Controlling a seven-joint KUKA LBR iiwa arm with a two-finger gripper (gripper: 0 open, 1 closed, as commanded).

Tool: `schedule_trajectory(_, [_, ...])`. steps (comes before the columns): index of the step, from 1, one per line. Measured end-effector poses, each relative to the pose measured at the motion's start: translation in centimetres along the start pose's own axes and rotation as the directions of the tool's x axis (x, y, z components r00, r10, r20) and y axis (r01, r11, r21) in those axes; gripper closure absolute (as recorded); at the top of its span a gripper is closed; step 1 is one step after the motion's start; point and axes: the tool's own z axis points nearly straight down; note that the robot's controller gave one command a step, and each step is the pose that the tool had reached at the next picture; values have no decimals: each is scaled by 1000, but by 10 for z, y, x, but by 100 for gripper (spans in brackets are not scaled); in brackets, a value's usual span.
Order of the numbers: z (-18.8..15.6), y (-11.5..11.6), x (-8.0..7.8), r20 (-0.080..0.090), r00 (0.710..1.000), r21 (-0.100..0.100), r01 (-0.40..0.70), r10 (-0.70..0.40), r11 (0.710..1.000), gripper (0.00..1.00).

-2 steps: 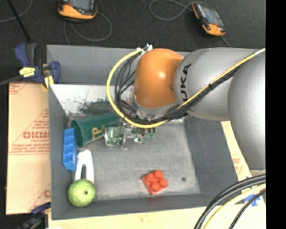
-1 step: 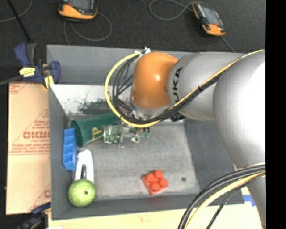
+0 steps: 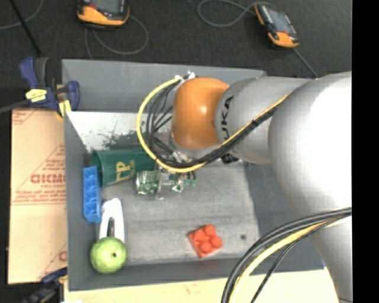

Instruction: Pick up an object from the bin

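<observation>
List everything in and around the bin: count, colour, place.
bin: one, grey, centre
cup: one, dark green with gold letters, on its side, upper left
toy brick: one, blue, along the left wall
apple: one, green, lower left corner
handle-shaped thing: one, white, above the apple
studded block: one, red, lower middle
clear thing: one, transparent, beside the cup; kind unclear
devices: two, orange and black, beyond the bin
arm: one, silver, orange cover, from the right
gripper: one, under the cover, by the clear thing
</observation>
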Motion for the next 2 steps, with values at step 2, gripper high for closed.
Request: schedule_trajectory(2, [7, -10, -7, -18, 998, 16, 53, -53, 998, 100])
